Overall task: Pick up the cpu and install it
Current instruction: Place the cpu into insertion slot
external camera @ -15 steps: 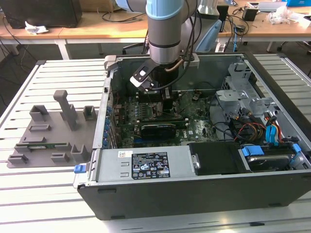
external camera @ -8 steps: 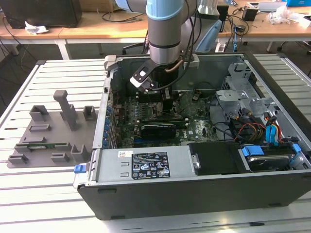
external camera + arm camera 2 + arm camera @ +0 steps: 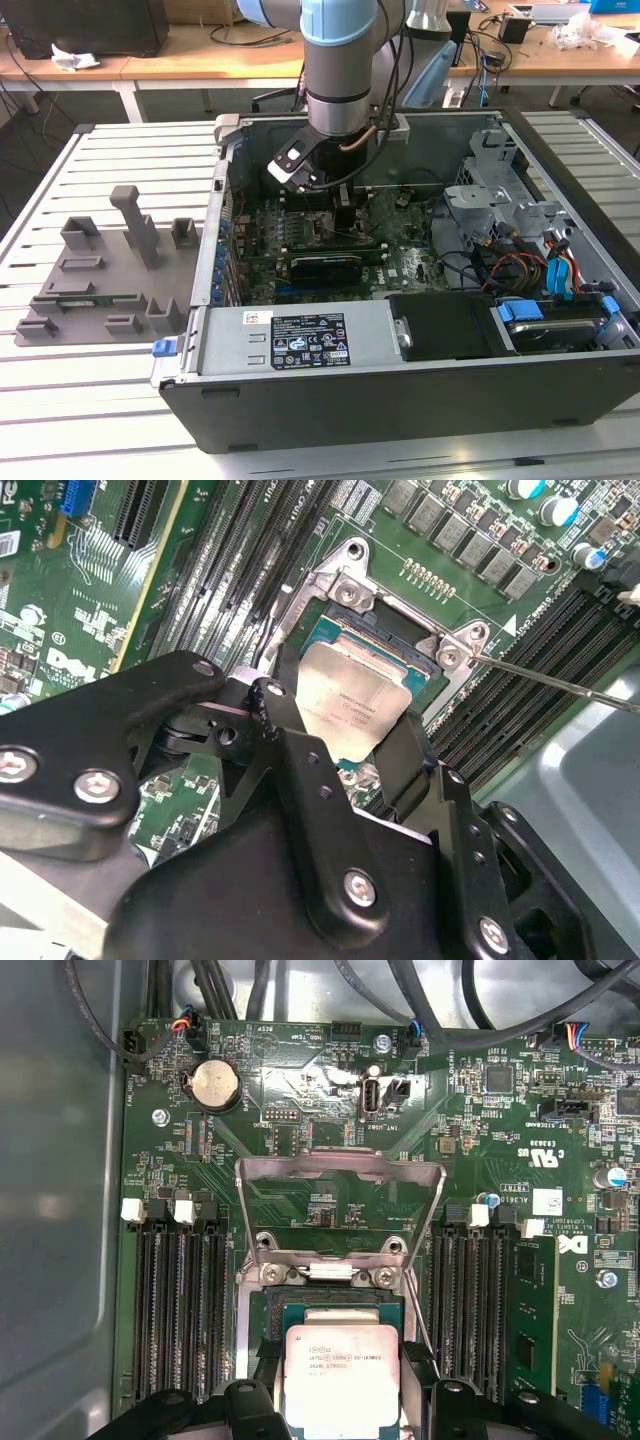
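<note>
Starting at the exterior view's left: grey fixture blocks (image 3: pixel 110 270) on the slatted surface (image 3: pixel 90 400), well apart from the work. Next, the open computer case (image 3: pixel 400 390) lying on its side, with the arm (image 3: pixel 340 70) reaching down into it over the green motherboard (image 3: pixel 400 255). Further right, a metal drive cage (image 3: pixel 490 190) and a bundle of red and blue cables (image 3: pixel 545 270).

In the second wrist view, black jaws pinching the cpu (image 3: pixel 352 698) by two opposite edges, silvery top plate up, right over the open socket (image 3: pixel 385 630); thin release lever (image 3: pixel 560 685) sticking out to one side. In the first wrist view, the cpu (image 3: pixel 342 1375) gripped the same way, metal load plate (image 3: pixel 340 1190) swung up and open, memory slots (image 3: pixel 180 1310) flanking both sides. Cannot tell whether the chip already touches the socket.
</note>
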Robot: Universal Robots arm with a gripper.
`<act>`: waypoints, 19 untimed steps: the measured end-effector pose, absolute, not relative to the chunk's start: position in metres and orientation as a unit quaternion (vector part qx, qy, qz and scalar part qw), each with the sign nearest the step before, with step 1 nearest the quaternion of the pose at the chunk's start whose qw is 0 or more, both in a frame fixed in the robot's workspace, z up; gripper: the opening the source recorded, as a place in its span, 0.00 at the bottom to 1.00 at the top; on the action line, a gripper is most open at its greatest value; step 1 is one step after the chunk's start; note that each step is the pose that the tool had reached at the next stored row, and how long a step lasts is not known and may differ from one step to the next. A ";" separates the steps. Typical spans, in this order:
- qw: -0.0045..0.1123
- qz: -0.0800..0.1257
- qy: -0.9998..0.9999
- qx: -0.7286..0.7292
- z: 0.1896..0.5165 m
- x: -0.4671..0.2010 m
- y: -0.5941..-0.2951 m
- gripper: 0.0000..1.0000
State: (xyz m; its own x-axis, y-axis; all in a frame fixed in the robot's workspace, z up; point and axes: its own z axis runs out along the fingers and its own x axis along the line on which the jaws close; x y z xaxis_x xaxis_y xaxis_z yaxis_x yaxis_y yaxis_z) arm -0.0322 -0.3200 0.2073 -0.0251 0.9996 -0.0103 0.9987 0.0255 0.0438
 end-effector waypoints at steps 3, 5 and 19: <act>0.019 0.012 0.716 0.698 0.207 -0.032 -0.320 0.55; 0.019 0.012 0.716 0.698 0.207 -0.032 -0.320 0.55; 0.019 0.012 0.715 0.698 0.202 -0.032 -0.320 0.55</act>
State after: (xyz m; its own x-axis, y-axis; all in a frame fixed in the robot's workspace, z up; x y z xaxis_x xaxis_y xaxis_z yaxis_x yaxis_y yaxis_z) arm -0.0322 -0.3200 0.2019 -0.0237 0.9997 -0.0103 0.9987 0.0241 0.0438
